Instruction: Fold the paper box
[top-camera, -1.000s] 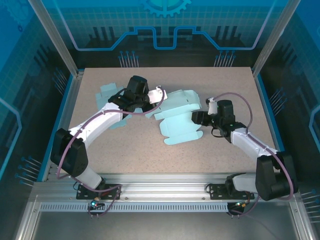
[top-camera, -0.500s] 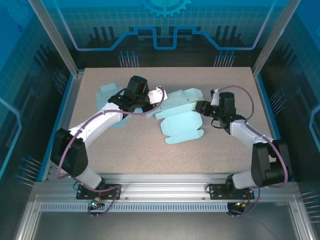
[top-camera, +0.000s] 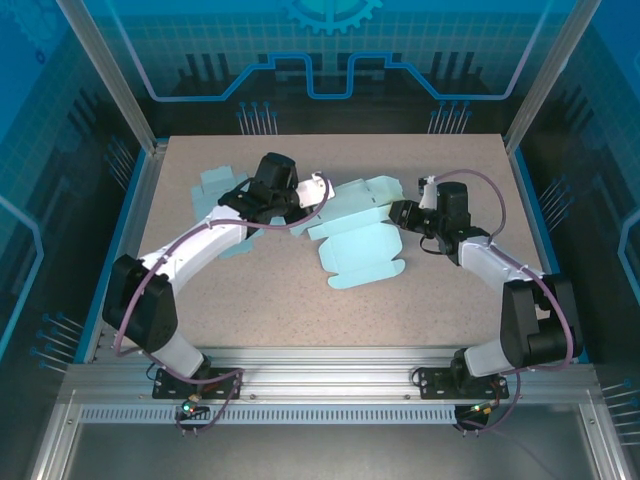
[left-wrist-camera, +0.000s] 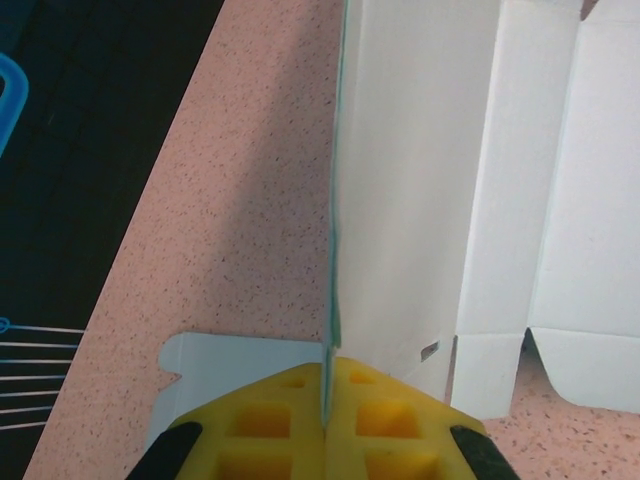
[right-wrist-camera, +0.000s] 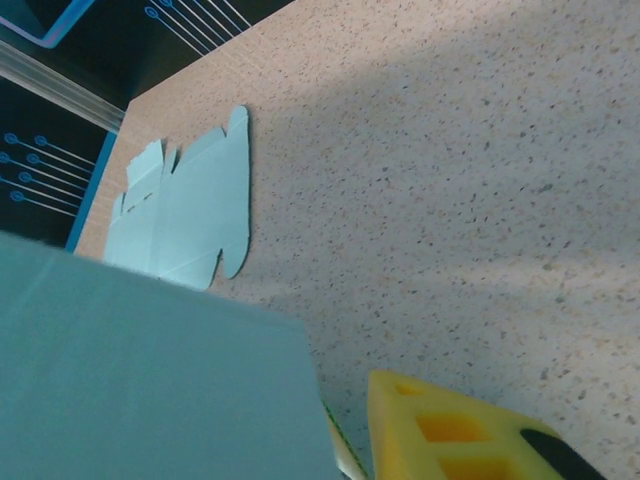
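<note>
The light blue paper box (top-camera: 360, 232) lies partly folded at mid-table, its white inside (left-wrist-camera: 430, 200) facing the left wrist camera. My left gripper (top-camera: 318, 190) holds its far-left flap; the yellow fingers (left-wrist-camera: 390, 420) are shut on the thin upright edge of that panel. My right gripper (top-camera: 400, 213) sits at the box's right edge. In the right wrist view a blue panel (right-wrist-camera: 150, 380) covers one finger, and the other yellow finger (right-wrist-camera: 450, 430) stands apart from it with a gap, so this gripper (right-wrist-camera: 370, 450) is open.
A second flat blue box blank (top-camera: 215, 185) lies at the far left, partly under my left arm, and it shows as a blank (right-wrist-camera: 190, 210) in the right wrist view. Speckled tabletop (top-camera: 300, 300) lies bare in front. Frame posts stand at the table's corners.
My right gripper has moved away from me up to the box's right edge. The left gripper and its flap have stayed put.
</note>
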